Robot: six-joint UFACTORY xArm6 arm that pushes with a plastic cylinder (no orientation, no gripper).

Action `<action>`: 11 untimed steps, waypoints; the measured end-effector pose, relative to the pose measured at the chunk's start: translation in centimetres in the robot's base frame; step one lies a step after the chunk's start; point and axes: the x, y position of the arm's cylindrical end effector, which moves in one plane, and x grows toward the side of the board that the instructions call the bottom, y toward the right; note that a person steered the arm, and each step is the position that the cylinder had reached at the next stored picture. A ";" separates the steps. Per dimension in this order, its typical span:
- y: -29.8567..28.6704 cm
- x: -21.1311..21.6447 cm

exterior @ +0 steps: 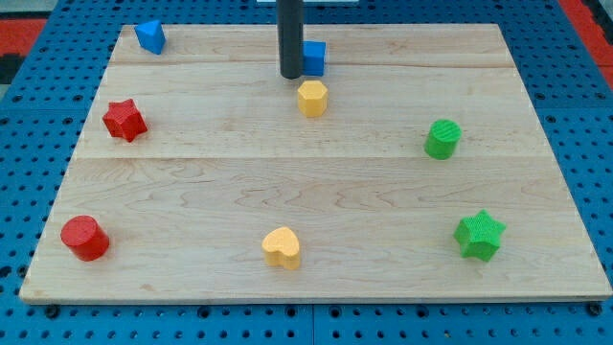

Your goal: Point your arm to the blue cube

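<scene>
The blue cube [315, 57] sits near the view's top centre of the wooden board [316, 192]. My dark rod comes down from the top edge, and my tip [291, 75] rests just left of the cube, touching or nearly touching its left side. The rod hides part of the cube's left face. A yellow hexagonal block [312, 98] lies just below my tip and the cube.
A second blue block [149, 36] of irregular shape sits at top left. A red star [124, 120] and red cylinder [84, 238] are at left. A yellow heart [282, 247] is at bottom centre. A green cylinder [442, 139] and green star [479, 236] are at right.
</scene>
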 end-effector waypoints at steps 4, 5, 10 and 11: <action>-5.2 0.0; -9.1 0.0; -13.5 1.3; -6.4 -0.3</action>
